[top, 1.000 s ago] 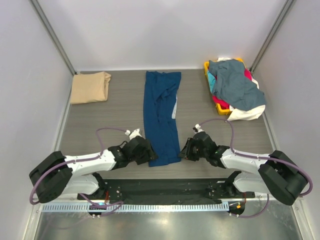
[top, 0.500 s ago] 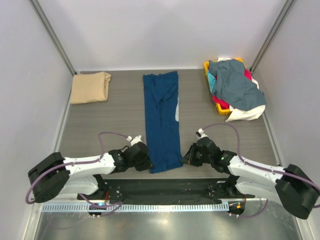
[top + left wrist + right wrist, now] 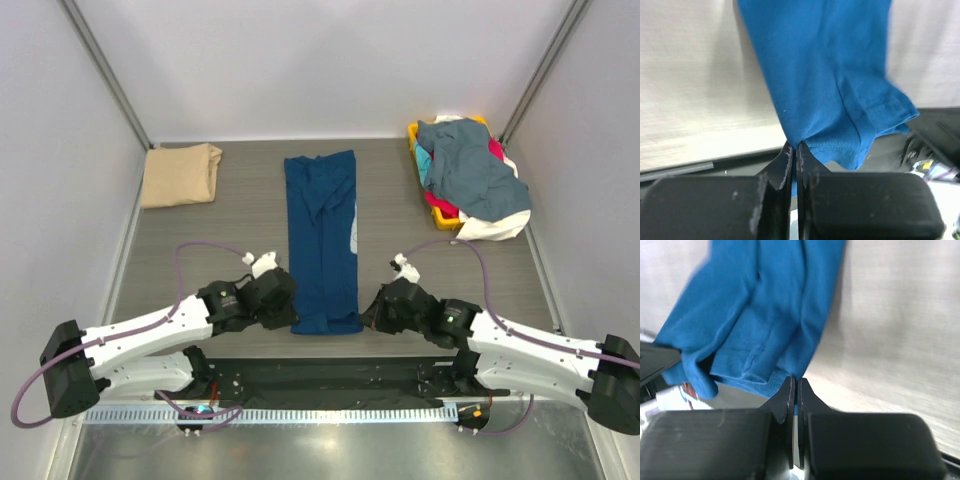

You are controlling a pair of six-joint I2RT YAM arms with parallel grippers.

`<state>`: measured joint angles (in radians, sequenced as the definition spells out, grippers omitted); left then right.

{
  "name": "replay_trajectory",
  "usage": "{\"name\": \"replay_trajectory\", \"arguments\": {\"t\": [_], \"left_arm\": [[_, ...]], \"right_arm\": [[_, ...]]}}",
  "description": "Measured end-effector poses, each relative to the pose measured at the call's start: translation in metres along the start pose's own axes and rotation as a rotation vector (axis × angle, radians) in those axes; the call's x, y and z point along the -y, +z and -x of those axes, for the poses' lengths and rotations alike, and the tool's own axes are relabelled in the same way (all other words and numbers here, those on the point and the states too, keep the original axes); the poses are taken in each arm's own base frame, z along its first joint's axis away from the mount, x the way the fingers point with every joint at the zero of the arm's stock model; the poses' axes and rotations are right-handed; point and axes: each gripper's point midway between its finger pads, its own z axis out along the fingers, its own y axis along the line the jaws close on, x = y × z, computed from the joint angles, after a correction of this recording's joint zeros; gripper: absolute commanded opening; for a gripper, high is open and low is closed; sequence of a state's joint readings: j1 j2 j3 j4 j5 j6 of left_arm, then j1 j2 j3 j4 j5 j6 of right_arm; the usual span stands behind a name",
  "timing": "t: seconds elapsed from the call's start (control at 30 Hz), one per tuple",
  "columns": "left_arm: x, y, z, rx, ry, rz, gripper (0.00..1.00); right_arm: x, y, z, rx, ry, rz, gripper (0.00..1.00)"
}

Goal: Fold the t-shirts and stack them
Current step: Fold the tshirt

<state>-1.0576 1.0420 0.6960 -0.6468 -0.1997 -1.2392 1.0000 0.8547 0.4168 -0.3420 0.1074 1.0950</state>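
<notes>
A navy blue t-shirt (image 3: 323,238) lies folded into a long narrow strip down the middle of the table, a bit of white print showing at its right edge. My left gripper (image 3: 288,312) is shut on its near left corner (image 3: 805,140). My right gripper (image 3: 366,316) is shut on its near right corner (image 3: 790,372). The near hem is lifted slightly between them. A tan t-shirt (image 3: 181,173) lies folded at the back left. A heap of slate-blue, red, teal and white t-shirts (image 3: 470,175) fills a yellow basket (image 3: 414,134) at the back right.
Grey walls and metal posts close in the table on three sides. The black base rail (image 3: 330,375) runs along the near edge under both arms. Purple cables loop over each arm.
Both grippers have lifted the navy shirt's near end off the table; the strip has straightened.
</notes>
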Motion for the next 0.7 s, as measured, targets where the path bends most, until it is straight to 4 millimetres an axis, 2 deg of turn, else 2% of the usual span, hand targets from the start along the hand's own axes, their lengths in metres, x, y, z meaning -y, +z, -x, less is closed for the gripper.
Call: {"name": "replay_trajectory", "arguments": {"t": [0.07,0.2,0.33,0.4,0.57,0.7], "left_arm": [[0.007,-0.006,0.023,0.042,0.003,0.013,0.00],[0.001,-0.005,0.069,0.104,-0.034,0.062,0.00],[-0.004,0.006,0.106,0.115,-0.038,0.125,0.00],[-0.002,0.018,0.125,0.098,-0.032,0.146,0.00],[0.005,0.053,0.164,0.062,0.016,0.191,0.00],[0.009,0.076,0.186,0.042,0.046,0.205,0.00]], "right_arm": [[-0.012,0.000,0.019,0.041,-0.020,-0.026,0.01],[-0.031,0.008,0.072,0.126,-0.039,-0.077,0.01],[-0.039,0.016,0.129,0.201,-0.062,-0.128,0.01],[-0.038,0.023,0.148,0.215,-0.080,-0.159,0.01],[-0.032,0.047,0.185,0.214,-0.133,-0.231,0.01],[-0.019,0.064,0.202,0.197,-0.152,-0.280,0.01]]}}
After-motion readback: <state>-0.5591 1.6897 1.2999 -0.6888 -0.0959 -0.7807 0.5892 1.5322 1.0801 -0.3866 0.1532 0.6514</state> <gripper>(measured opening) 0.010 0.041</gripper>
